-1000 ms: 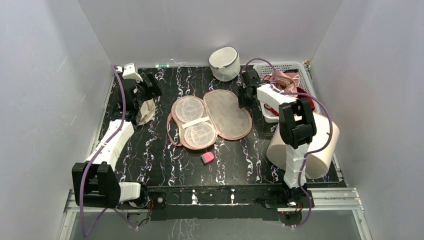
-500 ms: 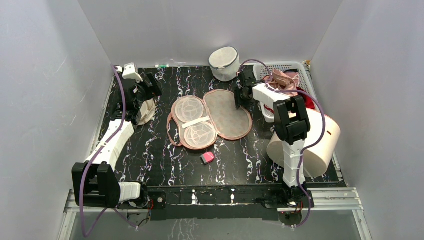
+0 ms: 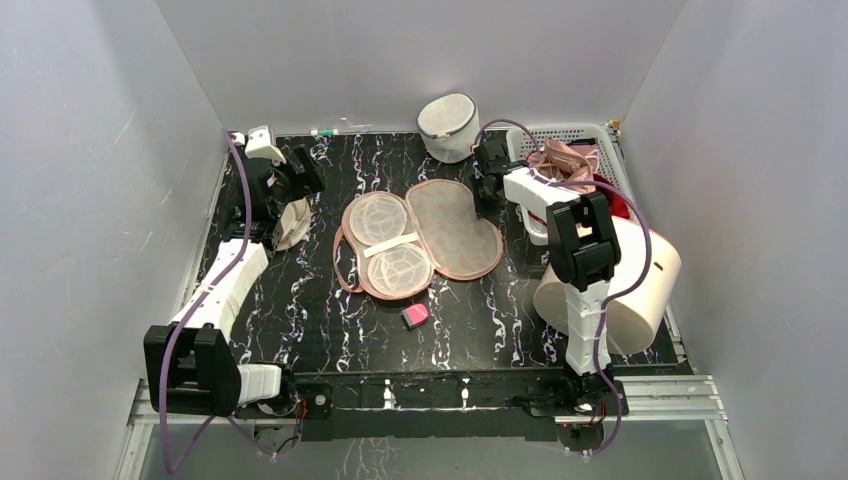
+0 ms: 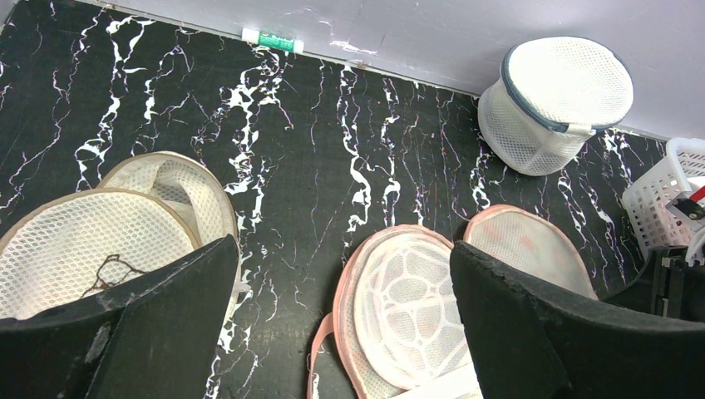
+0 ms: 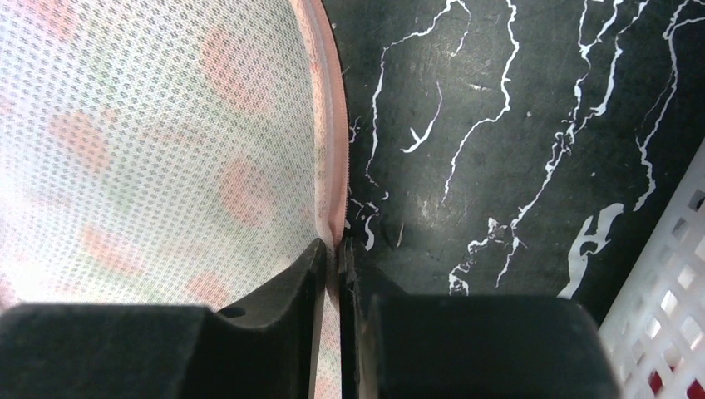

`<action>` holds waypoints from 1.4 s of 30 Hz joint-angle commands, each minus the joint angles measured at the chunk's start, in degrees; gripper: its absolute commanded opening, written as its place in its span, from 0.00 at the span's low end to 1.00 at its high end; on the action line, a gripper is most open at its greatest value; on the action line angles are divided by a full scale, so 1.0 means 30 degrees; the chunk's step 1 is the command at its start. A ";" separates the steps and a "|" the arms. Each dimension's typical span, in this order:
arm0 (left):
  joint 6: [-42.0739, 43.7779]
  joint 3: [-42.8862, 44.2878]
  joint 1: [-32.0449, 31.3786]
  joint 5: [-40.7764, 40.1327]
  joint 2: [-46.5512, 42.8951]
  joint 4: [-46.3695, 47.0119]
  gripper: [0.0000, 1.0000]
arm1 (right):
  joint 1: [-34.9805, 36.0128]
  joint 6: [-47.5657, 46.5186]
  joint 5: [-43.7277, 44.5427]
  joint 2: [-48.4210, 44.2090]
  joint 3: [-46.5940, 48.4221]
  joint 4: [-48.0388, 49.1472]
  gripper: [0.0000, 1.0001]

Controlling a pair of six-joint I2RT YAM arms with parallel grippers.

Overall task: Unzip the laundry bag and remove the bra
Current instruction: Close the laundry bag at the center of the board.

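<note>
The laundry bag (image 3: 455,228) lies unzipped and spread flat mid-table. Its left half holds white mesh cups (image 4: 416,307). Its right half shows pale lining with red print showing through (image 5: 166,125). My right gripper (image 3: 485,192) is shut on the bag's pink zip edge (image 5: 337,191) at the far right rim, as the right wrist view (image 5: 341,246) shows. A glossy pale pink bra (image 3: 565,160) with thin straps lies in the white basket (image 3: 592,133), partly behind the right arm. My left gripper (image 4: 342,249) is open and empty above the table at the far left (image 3: 298,180).
A cream round pouch (image 3: 290,225) lies under the left gripper. A white cylindrical mesh bag (image 3: 448,125) stands at the back. A dark red garment (image 3: 618,205) lies in the basket. A big cream cylinder (image 3: 640,290) lies at the right. A small pink item (image 3: 415,316) lies in front.
My right gripper has moved a little back and left along the bag's right rim. The left arm has not moved.
</note>
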 commanded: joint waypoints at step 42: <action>0.0031 0.0138 0.0011 0.0201 -0.0713 0.0435 0.98 | 0.7717 0.0492 1.3958 -0.2677 0.7295 -0.8113 0.00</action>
